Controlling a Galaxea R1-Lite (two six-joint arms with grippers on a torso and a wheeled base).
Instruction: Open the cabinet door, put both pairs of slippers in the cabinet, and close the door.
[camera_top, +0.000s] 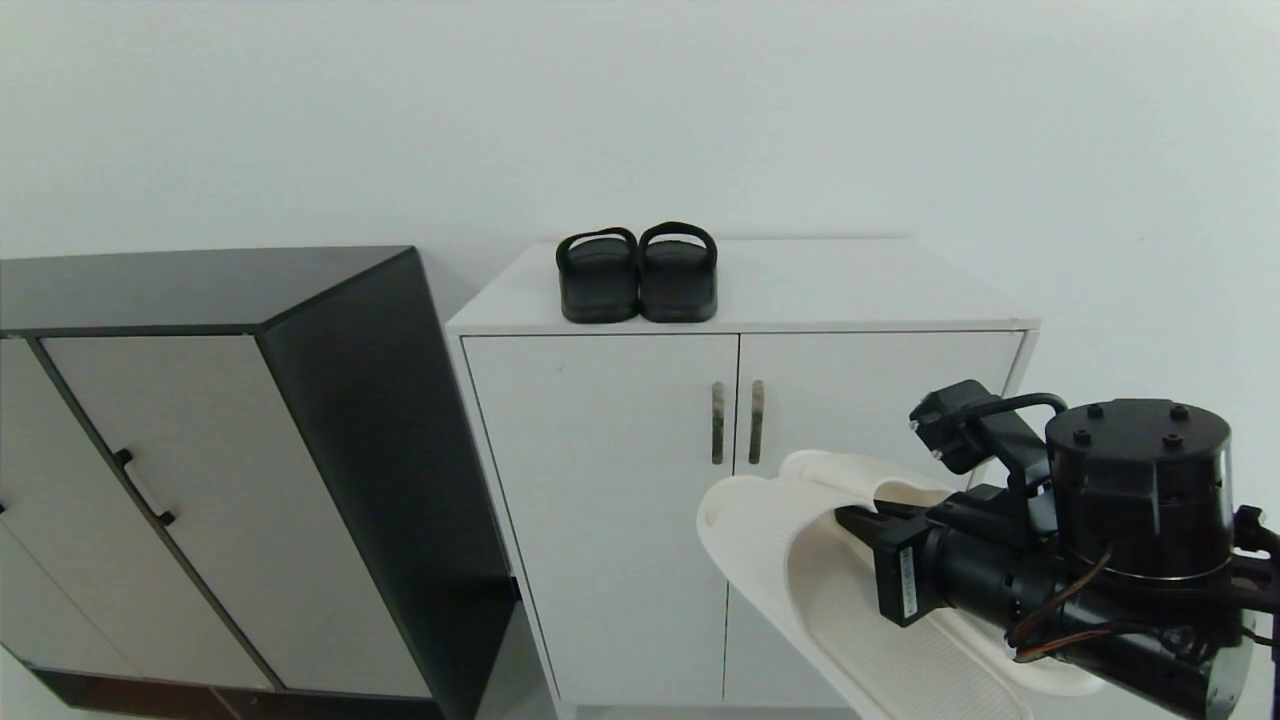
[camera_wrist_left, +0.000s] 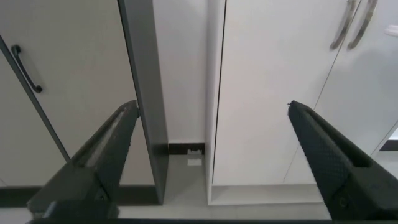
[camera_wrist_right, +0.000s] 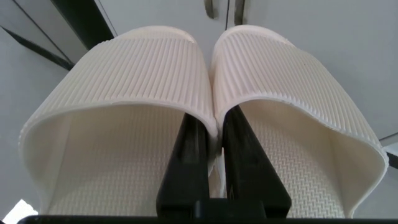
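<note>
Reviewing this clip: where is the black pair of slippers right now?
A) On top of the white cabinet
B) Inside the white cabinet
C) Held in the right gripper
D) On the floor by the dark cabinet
A: the black slippers sit side by side on top of the white cabinet, while the right gripper holds the white slippers.

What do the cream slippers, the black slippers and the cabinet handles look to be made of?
The cream slippers look like soft foam or rubber, matte: ribbed straps, moulded textured footbeds. The black slippers seem moulded rubber or foam, matte, each in one piece. The cabinet handles appear brushed metal, with a dull grey sheen.
</note>
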